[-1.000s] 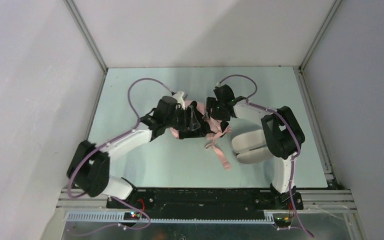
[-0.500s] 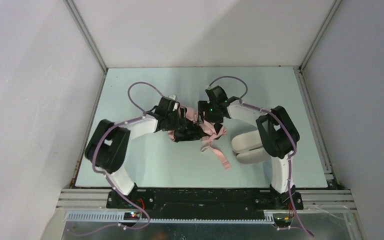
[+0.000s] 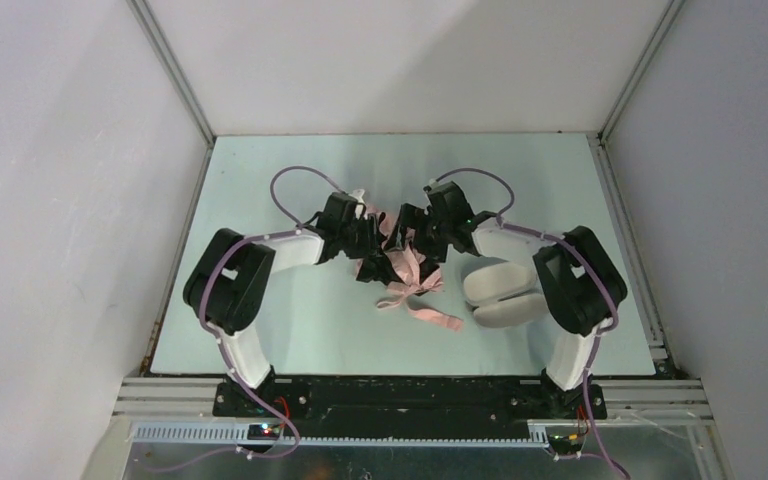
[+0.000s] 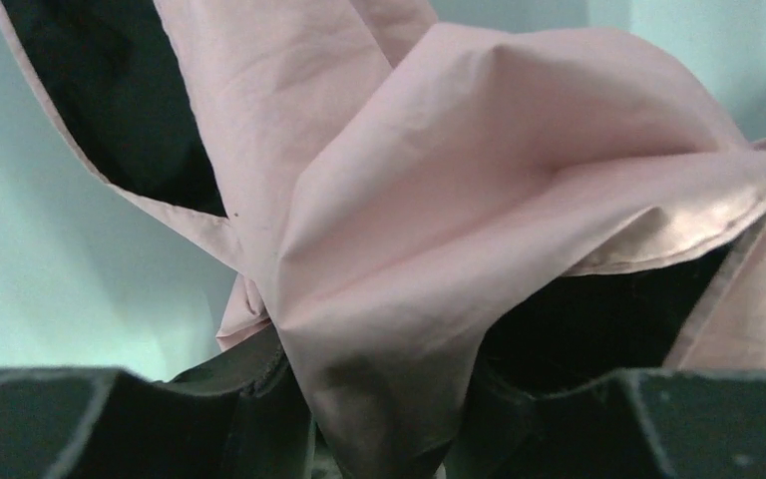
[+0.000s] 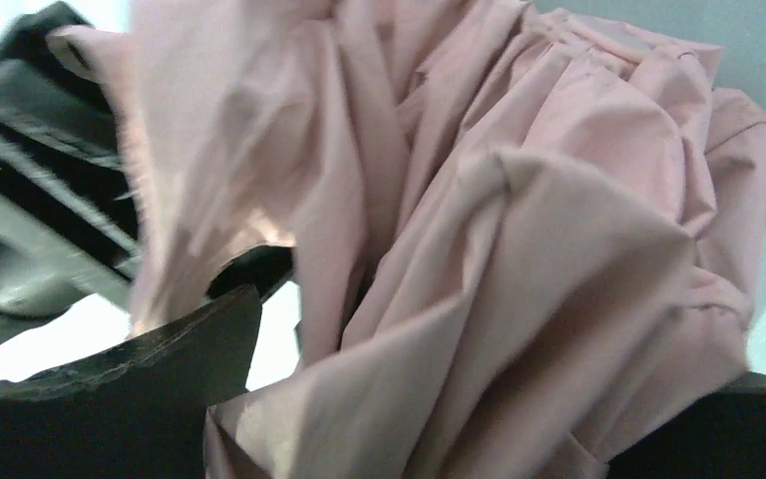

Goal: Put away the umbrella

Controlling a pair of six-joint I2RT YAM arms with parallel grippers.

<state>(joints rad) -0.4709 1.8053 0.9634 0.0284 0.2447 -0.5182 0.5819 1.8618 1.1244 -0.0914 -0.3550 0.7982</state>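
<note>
The umbrella (image 3: 403, 268) is a crumpled bundle of pale salmon-pink fabric in the middle of the table, with its strap (image 3: 438, 317) trailing toward the near right. My left gripper (image 3: 372, 255) comes in from the left. In the left wrist view it (image 4: 389, 404) is shut on a fold of the umbrella (image 4: 479, 200). My right gripper (image 3: 415, 232) reaches in from the right. Its fingers (image 5: 110, 399) stand wide apart in the right wrist view, with bunched fabric (image 5: 559, 249) lying loose between them. The shaft and handle are hidden.
A pale grey-lilac oblong hard case (image 3: 505, 290) lies just right of the umbrella, beside the right arm's forearm. The pale green table (image 3: 290, 330) is walled at the back and on both sides.
The left jaws have closed onto the fabric and the right jaws have opened wider. The bundle and its strap have shifted slightly. The left arm has come down lower.
</note>
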